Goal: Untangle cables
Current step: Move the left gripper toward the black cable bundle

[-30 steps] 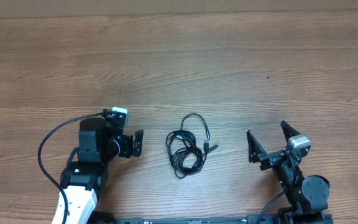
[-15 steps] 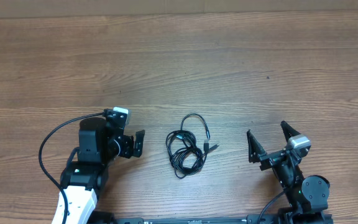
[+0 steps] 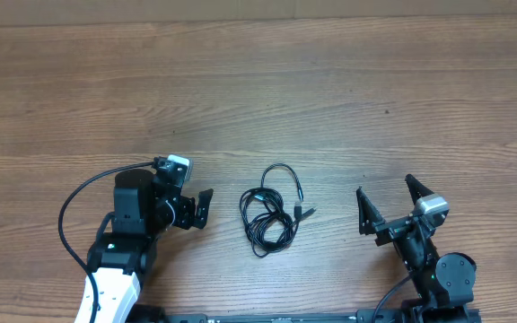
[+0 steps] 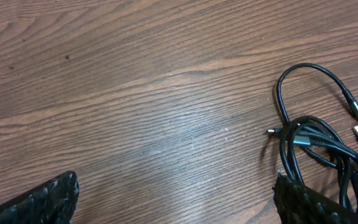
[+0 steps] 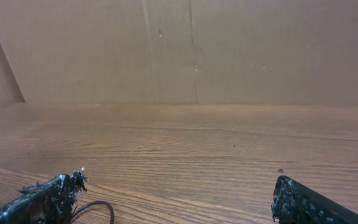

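Note:
The cables (image 3: 271,212) lie in a loose black tangle on the wooden table between my two arms, with a silvery plug (image 3: 307,212) sticking out to the right. My left gripper (image 3: 203,206) is open just left of the tangle and points toward it. In the left wrist view the cables (image 4: 316,140) lie at the right, running under the right fingertip (image 4: 309,202), and the left gripper (image 4: 176,208) holds nothing. My right gripper (image 3: 389,201) stands open to the right of the cables, apart from them. In the right wrist view a loop of cable (image 5: 98,208) shows beside the left fingertip of that gripper (image 5: 176,205).
Bare wooden table (image 3: 267,90) stretches away from the arms. A brown cardboard wall (image 5: 191,50) stands at the far edge. A thick black arm wire (image 3: 74,202) loops out left of the left arm.
The left gripper has shifted slightly right, toward the cables. The right arm and the cables have not moved.

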Tool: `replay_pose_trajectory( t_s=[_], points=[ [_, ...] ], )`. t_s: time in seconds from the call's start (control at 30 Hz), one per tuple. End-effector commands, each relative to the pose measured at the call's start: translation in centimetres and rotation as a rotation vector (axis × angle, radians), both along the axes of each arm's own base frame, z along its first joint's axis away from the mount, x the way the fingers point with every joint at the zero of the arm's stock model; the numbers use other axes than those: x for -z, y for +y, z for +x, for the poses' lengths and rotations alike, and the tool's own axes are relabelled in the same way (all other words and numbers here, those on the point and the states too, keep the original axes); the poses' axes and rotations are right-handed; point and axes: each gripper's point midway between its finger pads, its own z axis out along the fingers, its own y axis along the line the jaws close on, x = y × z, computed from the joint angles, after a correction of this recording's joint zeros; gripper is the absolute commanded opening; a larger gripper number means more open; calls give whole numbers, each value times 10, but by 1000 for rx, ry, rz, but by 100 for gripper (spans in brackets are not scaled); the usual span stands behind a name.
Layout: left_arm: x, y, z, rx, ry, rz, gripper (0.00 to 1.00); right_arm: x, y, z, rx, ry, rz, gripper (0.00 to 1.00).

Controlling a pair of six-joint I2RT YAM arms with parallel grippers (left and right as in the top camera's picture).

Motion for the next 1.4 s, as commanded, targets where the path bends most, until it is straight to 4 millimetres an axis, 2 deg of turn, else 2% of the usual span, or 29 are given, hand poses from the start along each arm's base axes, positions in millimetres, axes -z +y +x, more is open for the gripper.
replay_pose_trajectory(
  t_s=[0.0,0.43,0.73,0.8,0.93,1.23,1.37],
  points=[
    [-11,-2,5,22,-25,-2,100,2,2,0,-10,-3,0,100],
    [-25,-19,4,77,-28,-88,100,2,2,0,-10,-3,0,100],
    [-77,-19,13,75,-17,-83,100,2,2,0,-10,-3,0,100],
    [-80,-19,15,75,5,-82,99,2,2,0,-10,-3,0,100],
    [-74,-25,19,92,65,-80,100,2,2,0,-10,-3,0,100],
    [-47,-75,29,231,201,-49,100,2,2,0,-10,-3,0,100],
    [-39,-82,31,248,220,-34,100,2,2,0,-10,-3,0,100]
  ],
)
